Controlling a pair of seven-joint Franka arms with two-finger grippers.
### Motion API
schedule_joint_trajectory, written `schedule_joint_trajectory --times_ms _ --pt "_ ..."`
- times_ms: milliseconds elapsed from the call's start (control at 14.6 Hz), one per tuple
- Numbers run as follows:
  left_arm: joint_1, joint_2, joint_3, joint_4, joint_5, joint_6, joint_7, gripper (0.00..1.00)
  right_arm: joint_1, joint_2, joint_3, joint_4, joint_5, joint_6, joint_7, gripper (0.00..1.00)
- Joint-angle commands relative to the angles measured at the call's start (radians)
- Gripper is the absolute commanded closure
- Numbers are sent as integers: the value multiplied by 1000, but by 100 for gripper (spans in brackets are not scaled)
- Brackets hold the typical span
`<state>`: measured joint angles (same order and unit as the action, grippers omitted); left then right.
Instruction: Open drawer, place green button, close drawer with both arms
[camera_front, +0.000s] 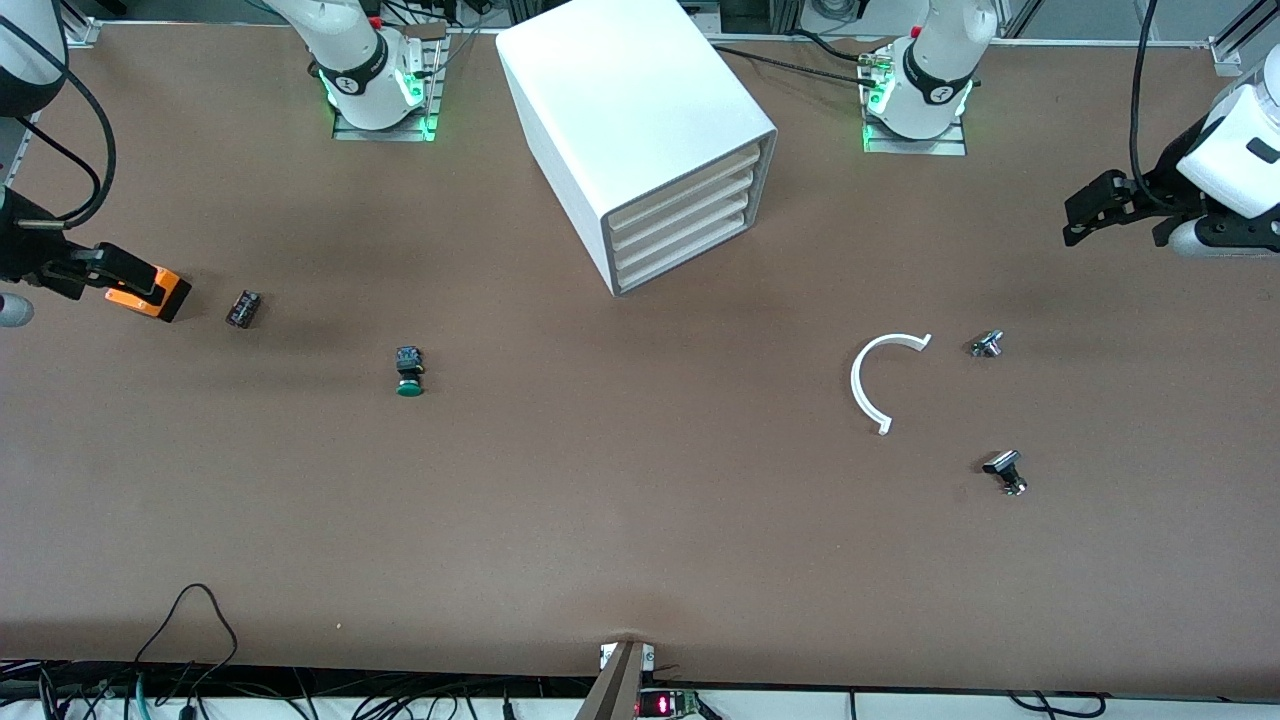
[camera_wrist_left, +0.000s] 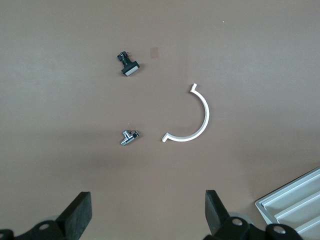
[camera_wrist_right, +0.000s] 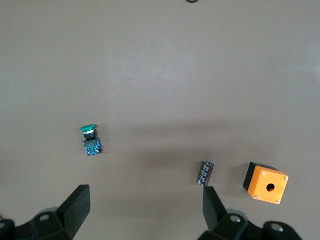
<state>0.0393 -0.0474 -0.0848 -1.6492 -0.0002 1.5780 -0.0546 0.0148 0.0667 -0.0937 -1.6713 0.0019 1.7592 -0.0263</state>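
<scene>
In the front view we see the cabinet (camera_front: 640, 140) standing on the tabletop (camera_front: 640, 540) between the two bases, all four trays flush, so the drawer (camera_front: 685, 262) at the bottom of the stack is not yet pulled out; we judge the task to be at its first step. The button (camera_front: 410, 370) lies on its side nearer the camera than the cabinet and toward the right arm's end; the orange box (camera_front: 150, 293) and a small dark cylinder (camera_front: 243, 308) lie farther toward that end; a white arc (camera_front: 885, 380) and two metal parts (camera_front: 987, 344) lie toward the left arm's end. The right gripper (camera_front: 100, 268) hangs over the orange box; the left gripper (camera_front: 1100, 205) hangs at the table's edge, well apart from the cabinet.

In the left wrist view the left gripper's jaws stand wide, holding nothing, over bare tabletop near the arc, with the cabinet's trays at the corner.

In the right wrist view the right gripper's jaws are likewise wide and empty; the button (camera_wrist_right: 90, 140) lies well apart from them.

The next move, we judge, calls for one arm to reach the drawer's front lip and draw it out.
</scene>
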Motion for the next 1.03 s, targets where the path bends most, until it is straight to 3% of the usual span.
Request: schedule_joint_trajectory --times_ms 0,547,957 --pt "-7 6 5 17 0 -15 16 0 -9 2 3 18 6 -13 -35 0" --pt "-9 34 5 65 -4 -55 -2 0 -7 -11 2 8 -7 -75 -43 0" --pt "-21 38 -1 66 8 -58 -1 0 -6 -97 5 -119 -26 9 -38 0"
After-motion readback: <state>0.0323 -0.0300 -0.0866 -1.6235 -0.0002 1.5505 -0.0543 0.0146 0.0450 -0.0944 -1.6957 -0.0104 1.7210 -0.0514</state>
